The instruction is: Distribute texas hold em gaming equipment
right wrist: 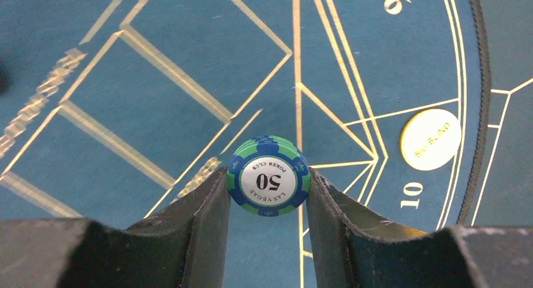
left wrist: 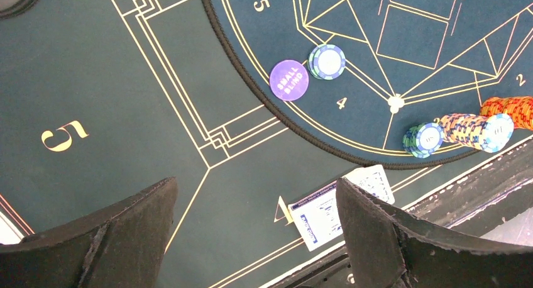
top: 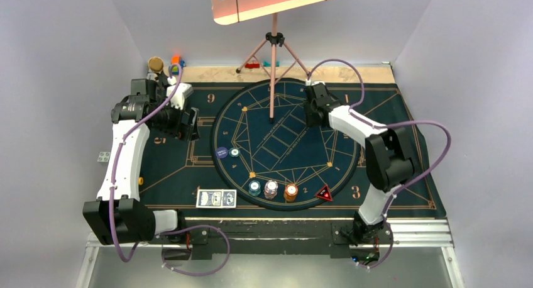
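Note:
My right gripper hovers over the far part of the round mat, shut on a green-and-blue poker chip marked 50. A yellow disc lies on the mat to its right. My left gripper stands open and empty above the left mat, near the 5. A purple-blue disc and a single chip lie side by side. Teal, white and orange chip stacks line the near rim, beside the red-black triangular marker. Playing cards lie at the front edge.
A tripod stand rises from the far mat under a pink board. Toy blocks and a round cork-coloured object sit at the back left. A small white die lies off the mat's left side. A metal rail borders the front.

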Action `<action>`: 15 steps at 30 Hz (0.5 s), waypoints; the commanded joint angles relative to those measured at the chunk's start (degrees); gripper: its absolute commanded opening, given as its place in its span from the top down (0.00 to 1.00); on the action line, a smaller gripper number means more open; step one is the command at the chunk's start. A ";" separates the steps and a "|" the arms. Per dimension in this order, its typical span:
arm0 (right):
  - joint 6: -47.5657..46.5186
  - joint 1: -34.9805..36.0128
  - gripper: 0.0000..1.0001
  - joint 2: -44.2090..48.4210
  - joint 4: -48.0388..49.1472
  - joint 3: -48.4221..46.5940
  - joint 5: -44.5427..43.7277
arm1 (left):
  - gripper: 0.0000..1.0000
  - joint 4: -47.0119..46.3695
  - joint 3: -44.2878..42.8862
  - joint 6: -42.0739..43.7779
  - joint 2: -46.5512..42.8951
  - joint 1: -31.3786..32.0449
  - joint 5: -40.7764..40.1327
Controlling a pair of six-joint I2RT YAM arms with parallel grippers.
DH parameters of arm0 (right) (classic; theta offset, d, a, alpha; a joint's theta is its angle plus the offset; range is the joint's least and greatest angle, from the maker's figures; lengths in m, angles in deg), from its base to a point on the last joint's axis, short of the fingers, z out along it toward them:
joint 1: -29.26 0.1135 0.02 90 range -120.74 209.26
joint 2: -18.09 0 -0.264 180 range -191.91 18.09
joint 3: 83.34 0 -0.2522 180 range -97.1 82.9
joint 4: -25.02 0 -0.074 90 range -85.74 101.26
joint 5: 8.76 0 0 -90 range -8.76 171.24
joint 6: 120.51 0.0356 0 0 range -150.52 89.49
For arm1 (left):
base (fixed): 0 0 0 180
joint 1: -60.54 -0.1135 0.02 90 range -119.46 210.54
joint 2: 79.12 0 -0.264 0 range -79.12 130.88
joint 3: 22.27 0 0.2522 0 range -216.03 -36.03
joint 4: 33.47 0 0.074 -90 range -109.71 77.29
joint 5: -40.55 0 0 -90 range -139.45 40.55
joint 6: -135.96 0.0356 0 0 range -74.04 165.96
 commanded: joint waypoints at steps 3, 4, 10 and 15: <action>4.49 -5.95 1.00 -7.86 1.48 -7.05 -2.64 | 0.00 0.51 -1.85 1.00 -0.20 -0.37 0.51; 4.66 -6.65 1.00 -9.23 1.44 -7.91 -1.93 | 0.00 0.64 -1.91 1.06 -0.08 -0.43 0.60; 6.78 -7.50 0.99 -13.06 -0.78 -12.29 -2.92 | 0.00 1.11 -2.08 1.69 0.05 -0.39 0.41; 7.49 -7.55 0.43 -14.59 -2.42 -13.77 -2.95 | 0.00 1.01 -1.39 1.88 0.03 -0.40 0.68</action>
